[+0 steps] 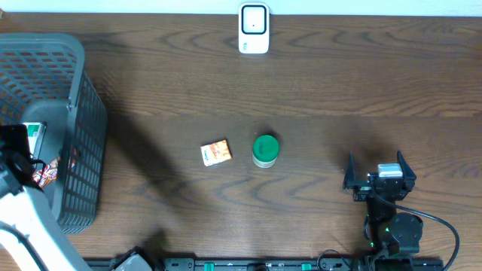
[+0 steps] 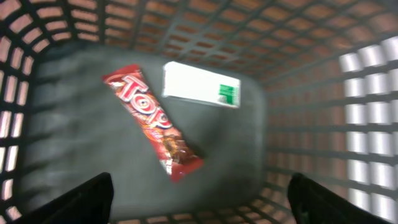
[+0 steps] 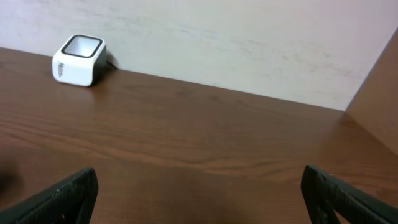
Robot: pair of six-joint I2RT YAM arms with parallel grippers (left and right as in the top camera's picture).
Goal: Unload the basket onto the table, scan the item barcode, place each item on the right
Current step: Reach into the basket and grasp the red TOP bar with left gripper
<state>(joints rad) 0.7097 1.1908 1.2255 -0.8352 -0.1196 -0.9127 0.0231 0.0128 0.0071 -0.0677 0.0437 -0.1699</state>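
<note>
One dark wooden table meets a pale wall, with the scanner at its far edge. The left gripper, fingers spread, hangs above the red snack bar on the basket floor; the right gripper gapes too.

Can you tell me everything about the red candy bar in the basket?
The red candy bar is a long, thin bar in a shiny, plastic-looking wrapper with "Top" in big white letters and a brownish picture near its lower end. It looks sealed and whole. It lies flat and slanted on the dark floor of the basket. Its upper end is close beside a white box, but the picture is too blurry to tell if they touch. Nothing is holding it.
</note>
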